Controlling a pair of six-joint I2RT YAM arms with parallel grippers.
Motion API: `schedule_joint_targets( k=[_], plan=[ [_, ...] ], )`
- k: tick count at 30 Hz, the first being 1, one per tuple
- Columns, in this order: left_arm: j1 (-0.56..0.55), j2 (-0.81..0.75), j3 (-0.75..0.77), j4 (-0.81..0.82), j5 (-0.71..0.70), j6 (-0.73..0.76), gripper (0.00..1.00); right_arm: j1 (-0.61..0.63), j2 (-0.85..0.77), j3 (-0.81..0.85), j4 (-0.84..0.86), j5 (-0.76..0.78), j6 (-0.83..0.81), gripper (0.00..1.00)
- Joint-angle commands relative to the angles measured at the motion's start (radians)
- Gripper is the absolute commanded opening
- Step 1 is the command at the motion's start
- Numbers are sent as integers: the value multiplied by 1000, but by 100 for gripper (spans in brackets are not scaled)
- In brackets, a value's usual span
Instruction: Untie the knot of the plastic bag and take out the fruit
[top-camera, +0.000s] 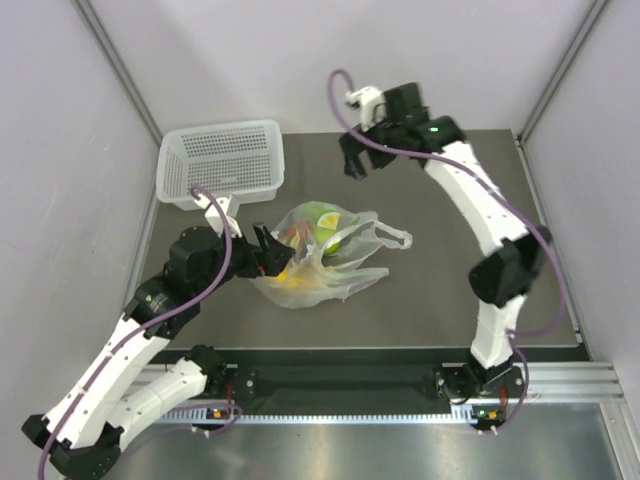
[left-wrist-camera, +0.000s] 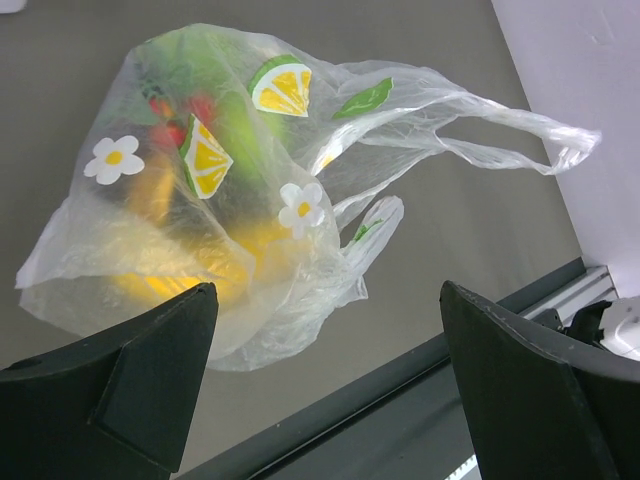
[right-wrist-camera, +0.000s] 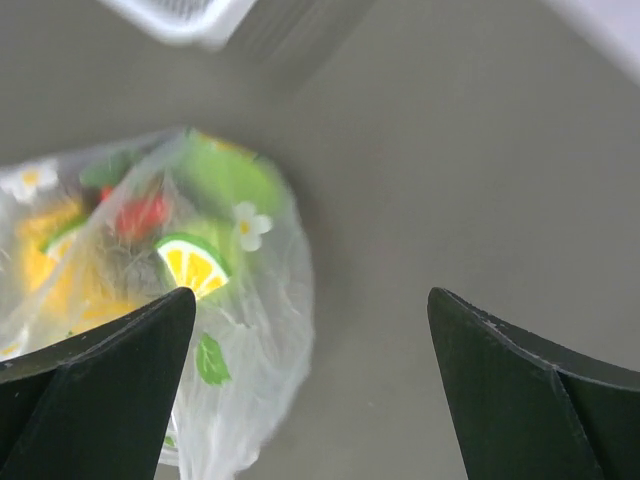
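Clearly, the left gripper (top-camera: 268, 250) has its jaws spread wide and it grasps nothing. In the left wrist view its two dark fingers (left-wrist-camera: 120, 390) stand at both sides of the picture, with only the table and the lower edge of the plastic bag (left-wrist-camera: 240, 180) seen between them. From above, this gripper is at the left side of the bag; I cannot tell if it touches the film.

The right gripper (top-camera: 352, 160) is also released, with its jaws far apart and nothing between them. It hangs above the far part of the table, well apart from the bag.

The plastic bag (top-camera: 330, 275) lies on the dark grey table (top-camera: 440, 300), near the middle. Its two handle loops (left-wrist-camera: 520, 130) lie apart from one another, the longer one stretched toward the right. The fruit is inside the bag: a green apple (top-camera: 325, 215), yellow bananas (left-wrist-camera: 200, 265) and small red fruits (left-wrist-camera: 175, 115) show through the film.

A white perforated basket (top-camera: 225, 160) stands at the far left of the table, near the bag but not touching it.
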Motion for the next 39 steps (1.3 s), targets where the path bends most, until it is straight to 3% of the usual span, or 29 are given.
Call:
schedule_joint_targets(
  k=[1, 6, 11, 16, 18, 22, 23, 26, 29, 33, 37, 39],
  plan=[
    [-4, -47, -9, -32, -40, -3, 97, 86, 147, 154, -202, -74, -126, 100],
    [-4, -84, -21, -53, -49, 2, 98, 165, 335, 223, -256, -90, -177, 100],
    [-4, -112, -45, -56, -54, 3, 98, 194, 409, 217, -245, -118, -191, 100],
    [-4, -122, -65, -56, -51, -7, 96, 208, 497, 245, -198, 26, -114, 98],
    [-4, -129, -68, -55, -49, -12, 96, 200, 529, 263, -185, 60, -68, 83],
    [-4, -141, -78, -55, -40, -12, 94, 170, 497, 193, -98, 28, 31, 17],
    [-4, -141, -79, -55, -34, -11, 93, 160, 456, 164, -74, 39, 65, 0],
    [-4, -133, -84, -53, 19, -3, 92, 145, 344, 47, -1, 83, 107, 0],
    [-4, -118, -91, -47, 60, 5, 91, 99, 150, -143, 104, 209, 296, 0],
    [-4, -106, -114, -12, 93, 5, 91, 24, -185, -609, 284, 315, 490, 0],
    [-4, -75, -145, 56, 135, 3, 90, 66, -521, -903, 344, 364, 599, 0],
    [-6, -47, -162, 85, 162, -1, 89, 117, -595, -1028, 359, 354, 656, 0]
  ],
)
